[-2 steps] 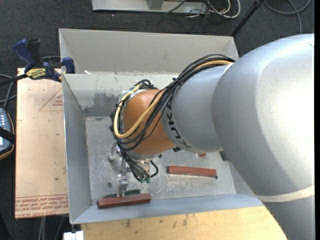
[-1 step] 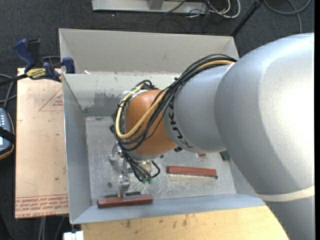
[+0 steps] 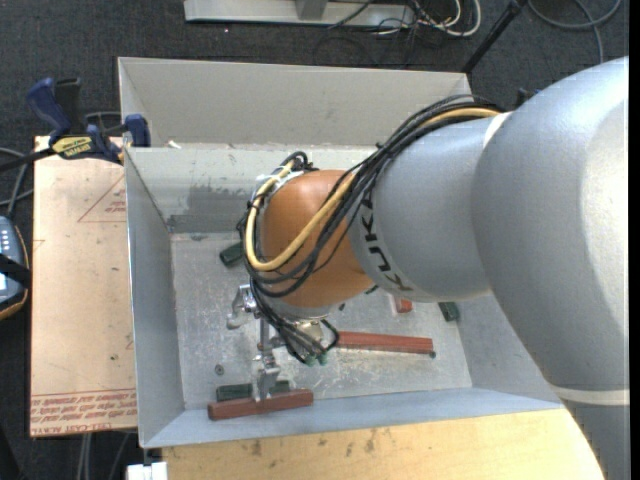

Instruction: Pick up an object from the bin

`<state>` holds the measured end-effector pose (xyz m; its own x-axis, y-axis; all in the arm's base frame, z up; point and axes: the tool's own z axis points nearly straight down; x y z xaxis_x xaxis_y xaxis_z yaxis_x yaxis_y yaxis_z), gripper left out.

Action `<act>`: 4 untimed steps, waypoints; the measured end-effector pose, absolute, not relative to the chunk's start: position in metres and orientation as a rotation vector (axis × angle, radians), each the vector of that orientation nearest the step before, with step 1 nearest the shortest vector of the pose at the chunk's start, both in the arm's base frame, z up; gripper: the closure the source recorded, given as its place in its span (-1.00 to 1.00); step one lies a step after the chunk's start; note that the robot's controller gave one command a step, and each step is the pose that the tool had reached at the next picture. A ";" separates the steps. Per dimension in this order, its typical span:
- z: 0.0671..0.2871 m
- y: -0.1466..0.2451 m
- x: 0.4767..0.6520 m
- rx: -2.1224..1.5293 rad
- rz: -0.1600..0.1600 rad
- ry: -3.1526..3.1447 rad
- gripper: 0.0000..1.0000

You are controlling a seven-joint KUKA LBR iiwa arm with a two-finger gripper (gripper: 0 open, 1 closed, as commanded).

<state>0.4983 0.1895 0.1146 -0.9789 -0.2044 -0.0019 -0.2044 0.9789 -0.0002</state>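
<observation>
Nearest the lens, my thick grey arm [image 3: 520,198] reaches in from the right, its cable-wrapped orange wrist cover [image 3: 310,238] hanging over the middle of the grey metal bin [image 3: 150,298]. Beneath it my claw [image 3: 267,380] points straight down at a flat reddish-brown bar [image 3: 292,400] lying along the foot of the bin's near wall. I cannot tell whether the claw touches the bar, nor whether it is open or closed. I judge a vertical approach suits a bar tucked against a wall. A dark green block [image 3: 234,392] sits at the bar's left end. Up and right of the bar lies a second reddish-brown stick [image 3: 390,344], with an orange scrap [image 3: 403,306] and a green bit [image 3: 450,311] beyond it.
</observation>
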 end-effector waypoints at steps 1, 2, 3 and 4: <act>0.138 0.195 0.498 -0.328 0.003 3.121 -1.00; 0.076 0.169 0.486 -0.633 0.007 3.057 1.00; 0.076 0.169 0.486 -0.633 0.008 3.057 1.00; 0.212 0.181 0.553 -0.994 0.002 2.977 1.00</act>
